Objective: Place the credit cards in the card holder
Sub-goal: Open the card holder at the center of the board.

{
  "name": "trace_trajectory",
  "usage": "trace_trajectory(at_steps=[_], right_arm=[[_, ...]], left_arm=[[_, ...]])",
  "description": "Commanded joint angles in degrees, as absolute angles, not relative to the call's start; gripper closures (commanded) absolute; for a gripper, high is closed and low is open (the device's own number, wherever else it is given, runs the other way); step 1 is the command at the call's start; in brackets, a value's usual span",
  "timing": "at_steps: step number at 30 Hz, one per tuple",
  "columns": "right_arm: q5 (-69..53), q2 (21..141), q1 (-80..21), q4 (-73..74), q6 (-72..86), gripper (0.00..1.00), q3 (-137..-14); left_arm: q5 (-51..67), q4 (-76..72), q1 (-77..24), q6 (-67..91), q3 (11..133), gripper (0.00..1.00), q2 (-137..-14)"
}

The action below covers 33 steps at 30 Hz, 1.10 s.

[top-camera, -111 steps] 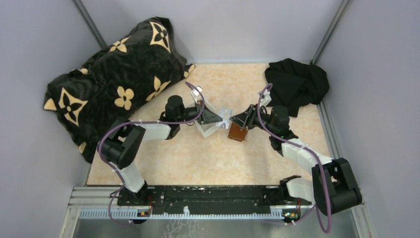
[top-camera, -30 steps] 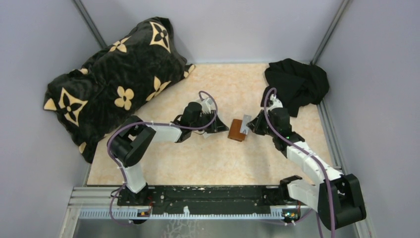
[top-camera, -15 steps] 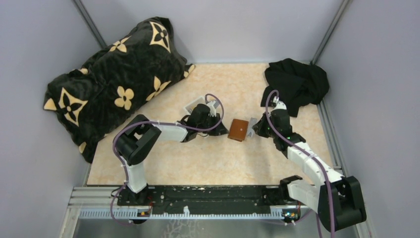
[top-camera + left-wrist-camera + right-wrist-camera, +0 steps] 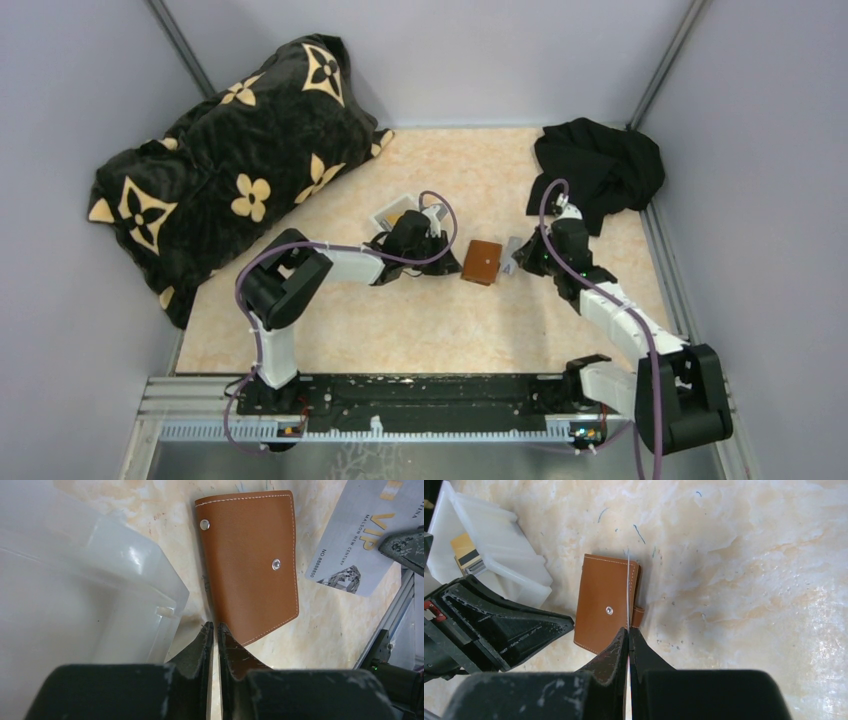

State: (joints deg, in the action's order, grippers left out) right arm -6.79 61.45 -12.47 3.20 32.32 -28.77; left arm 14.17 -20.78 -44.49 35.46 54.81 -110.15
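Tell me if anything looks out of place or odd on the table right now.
The card holder looks closed, outer face up, while the right gripper holds a grey card on edge by its side, so no pocket shows for the card. A black cloth is heaped in the far right corner, apart from the work.

Our white-and-black left arm (image 4: 335, 264) lies low and reaches in toward the middle. Its black two-finger left gripper (image 4: 215, 630) is pressed closed, with nothing between the pads. Our right arm (image 4: 612, 305) stretches forward and inward. Its black right gripper (image 4: 628, 635) pinches a thin grey-silver card (image 4: 352, 542) on edge, fingertips pointing toward the left gripper.
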Motion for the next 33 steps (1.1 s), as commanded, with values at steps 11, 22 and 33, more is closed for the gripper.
trace_trajectory(at_steps=[11, 22, 33], right_arm=[[-10.81, 65.82, -10.37, -5.64, 33.58, 1.00, -26.18], [-13.32, 65.64, -10.33, -7.12, 34.84, 1.00, -25.66], [-14.68, 65.29, -10.33, -7.79, 35.72, 1.00, -25.07]], left_arm=[[13.61, -19.47, -45.04, 34.20, 56.94, 0.89, -111.94], [13.65, -19.07, -45.21, 34.37, 57.48, 0.90, -112.56], [13.88, -18.90, -45.43, 34.45, 57.57, 0.90, -113.12]])
